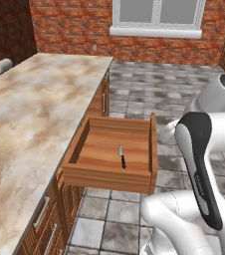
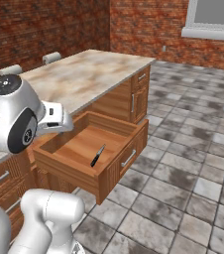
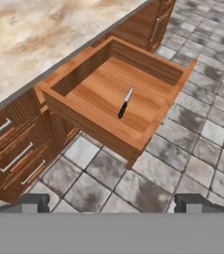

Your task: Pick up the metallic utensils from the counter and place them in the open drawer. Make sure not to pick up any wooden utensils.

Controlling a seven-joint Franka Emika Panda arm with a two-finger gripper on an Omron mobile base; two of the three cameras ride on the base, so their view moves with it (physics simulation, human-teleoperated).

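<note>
The open drawer, a shallow orange-brown wooden box, juts from the side of the marbled counter. One of the metallic utensils, a knife with a black handle and silver blade, lies flat on the drawer floor. My gripper hovers above and in front of the drawer, over the tiled floor. It is open wide, with nothing between its fingertips. The wooden utensils are out of view.
Narrow drawers with metal bar handles sit under the counter beside the open drawer. A cabinet door stands beyond it. Grey floor tiles stretch to the brick wall. Stools stand behind the counter.
</note>
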